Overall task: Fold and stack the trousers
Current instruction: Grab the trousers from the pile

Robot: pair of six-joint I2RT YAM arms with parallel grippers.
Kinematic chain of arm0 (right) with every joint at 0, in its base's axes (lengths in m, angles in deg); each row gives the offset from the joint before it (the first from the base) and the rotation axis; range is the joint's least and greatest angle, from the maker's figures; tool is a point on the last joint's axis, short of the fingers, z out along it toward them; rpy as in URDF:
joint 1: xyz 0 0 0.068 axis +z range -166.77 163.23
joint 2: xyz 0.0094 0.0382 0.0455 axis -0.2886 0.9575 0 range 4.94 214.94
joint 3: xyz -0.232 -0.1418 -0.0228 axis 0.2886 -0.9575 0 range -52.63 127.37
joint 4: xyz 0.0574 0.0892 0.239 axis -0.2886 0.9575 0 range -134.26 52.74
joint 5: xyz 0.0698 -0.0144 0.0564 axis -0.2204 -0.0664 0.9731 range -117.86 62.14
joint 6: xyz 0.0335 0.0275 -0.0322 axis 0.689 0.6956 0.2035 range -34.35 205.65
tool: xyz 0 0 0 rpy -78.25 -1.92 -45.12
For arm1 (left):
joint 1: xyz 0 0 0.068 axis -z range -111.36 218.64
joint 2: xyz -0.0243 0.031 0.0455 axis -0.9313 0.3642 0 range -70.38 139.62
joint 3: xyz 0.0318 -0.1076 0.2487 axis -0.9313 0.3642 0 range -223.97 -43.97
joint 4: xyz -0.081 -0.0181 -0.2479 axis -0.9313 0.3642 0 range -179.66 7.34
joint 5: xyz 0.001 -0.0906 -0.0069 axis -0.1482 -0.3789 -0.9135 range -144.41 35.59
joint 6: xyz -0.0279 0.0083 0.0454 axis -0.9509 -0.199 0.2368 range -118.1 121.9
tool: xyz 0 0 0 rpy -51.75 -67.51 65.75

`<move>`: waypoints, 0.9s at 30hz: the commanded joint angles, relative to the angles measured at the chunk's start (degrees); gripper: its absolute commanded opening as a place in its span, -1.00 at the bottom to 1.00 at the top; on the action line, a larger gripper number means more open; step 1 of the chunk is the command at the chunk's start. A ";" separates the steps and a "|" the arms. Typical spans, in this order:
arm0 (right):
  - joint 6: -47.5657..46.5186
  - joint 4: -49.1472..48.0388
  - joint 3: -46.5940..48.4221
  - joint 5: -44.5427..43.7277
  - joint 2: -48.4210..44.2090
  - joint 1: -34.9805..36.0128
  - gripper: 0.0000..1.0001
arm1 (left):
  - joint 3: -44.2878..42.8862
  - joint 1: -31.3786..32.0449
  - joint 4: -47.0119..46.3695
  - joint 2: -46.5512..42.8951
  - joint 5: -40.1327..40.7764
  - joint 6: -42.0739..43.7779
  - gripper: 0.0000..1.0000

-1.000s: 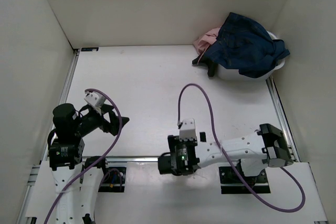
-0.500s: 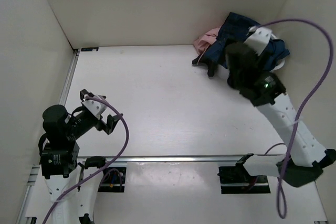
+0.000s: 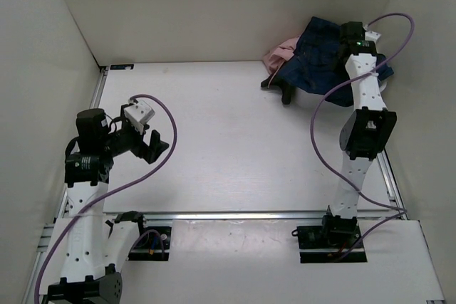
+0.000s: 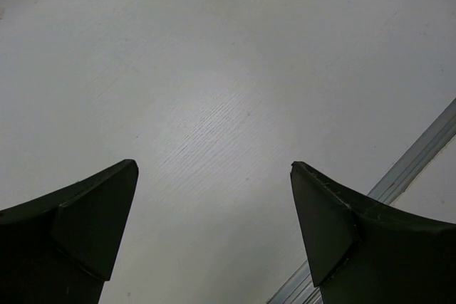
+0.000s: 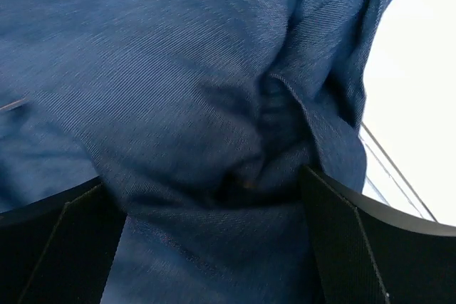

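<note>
1. Fingers point(image 5: 356, 247) of the right gripper point(image 5: 201, 176) stand spread, one on each side of a raised fold in the trousers point(image 5: 178, 69). Denim fills the gap between them, but nothing is pinched yet.
2. The trousers lie crumpled in a heap at the far right corner of the table point(image 3: 214, 126). A pink garment point(image 3: 281, 53) shows at the heap's left edge and a black garment point(image 3: 285, 92) pokes out at its near left.
3. The step in hand looks like the first grab, to lift the jeans out of the heap. The jaws should close on that ridge only once both pads are sunk well into it, because a pinch on a single thin layer may slip under the weight of the denim.
4. The wrist view shows only blue cloth between the jaws, which is good, since taking only denim should leave the pink and black pieces behind.
5. The lift should be slow and straight up, then towards the near middle, so that the long legs trail free rather than drag the other clothes along.
6. The left gripper point(image 4: 212, 165) hangs over bare table at the near left, its fingers wide apart and holding nothing. It is best kept there, ready to catch a waistband corner once the jeans arrive.
</note>
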 commanded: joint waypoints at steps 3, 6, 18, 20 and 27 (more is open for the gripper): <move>-2.31 4.32 7.04 5.78 1.71 -0.63 0.81 | -0.90 0.12 0.78 0.08 -0.95 1.41 1.00; -2.31 3.56 3.89 2.54 -0.55 -0.63 -0.19 | -0.38 0.12 0.78 0.08 -0.95 1.41 1.00; -9.31 -4.25 5.63 0.59 -22.52 8.93 -1.00 | -0.99 0.12 0.78 0.08 -2.19 0.80 1.00; -13.45 -12.24 5.64 -0.10 -27.78 19.07 -1.00 | -1.61 0.12 0.78 -0.44 -1.39 0.79 1.00; -36.13 -37.21 13.10 2.50 -26.77 57.26 -1.00 | -2.66 0.12 -3.43 -1.50 8.34 -6.93 1.00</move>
